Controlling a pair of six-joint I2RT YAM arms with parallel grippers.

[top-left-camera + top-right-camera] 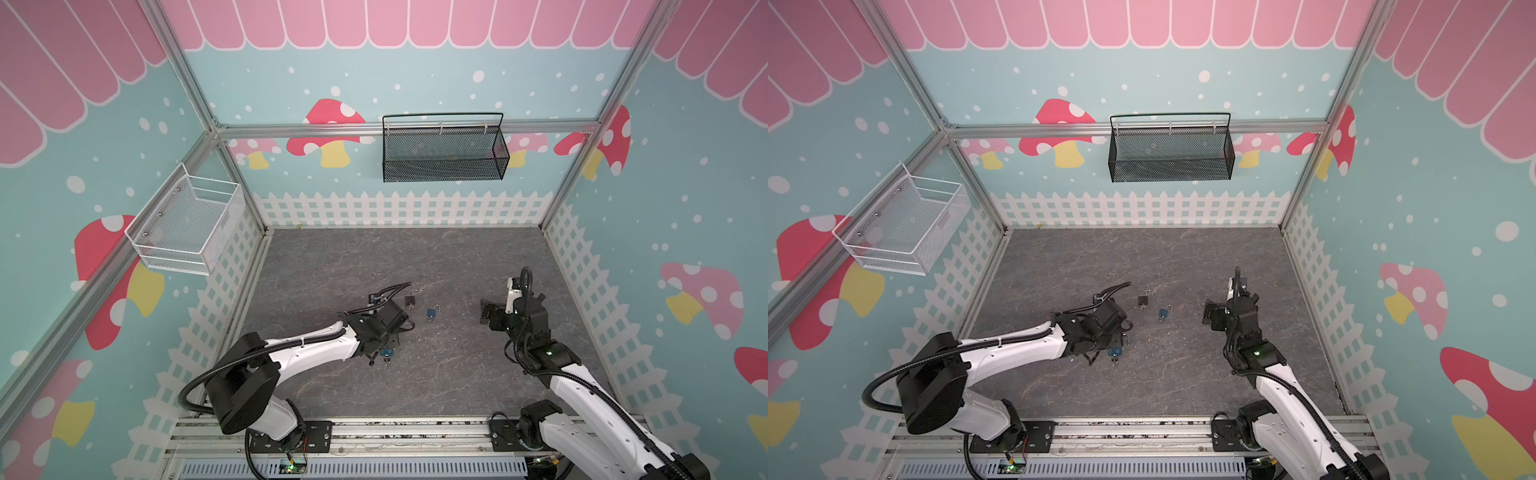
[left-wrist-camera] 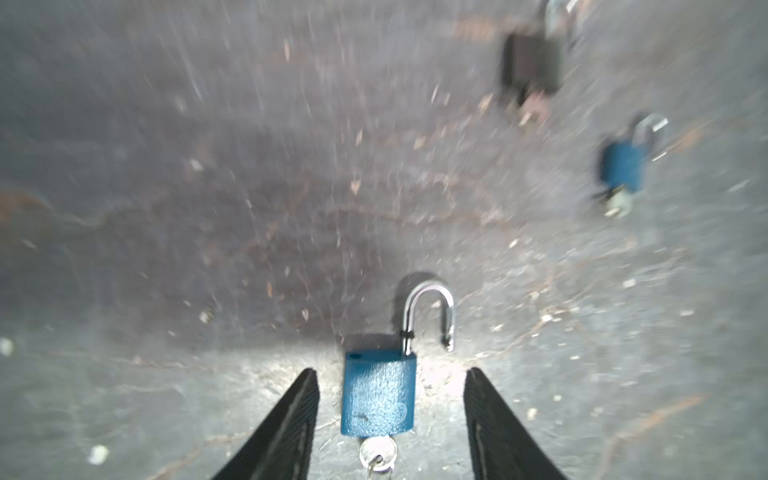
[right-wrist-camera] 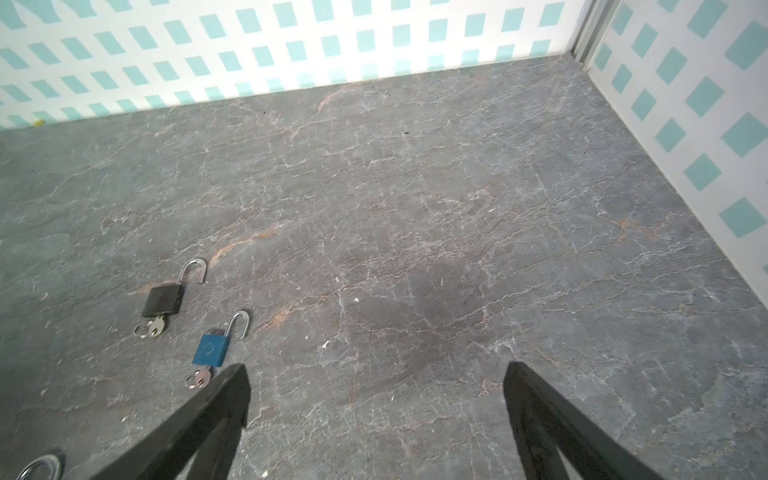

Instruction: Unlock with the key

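Lock, blue, is lying flat on table w/ shackle swung open and key sitting in its keyhole. L gripper is hovering right over it, jaws standing moderately apart, one each side of the body, not touching it, gripping nothing. In both top views, black lock is lying approx at 1 o'clock from it, and 2nd blue lock btwn 1 and 2 o'clock, both also sitting unlocked. R gripper is hanging at 3 o'clock of 2nd blue lock, well apart from it, jaws spread wide, empty.
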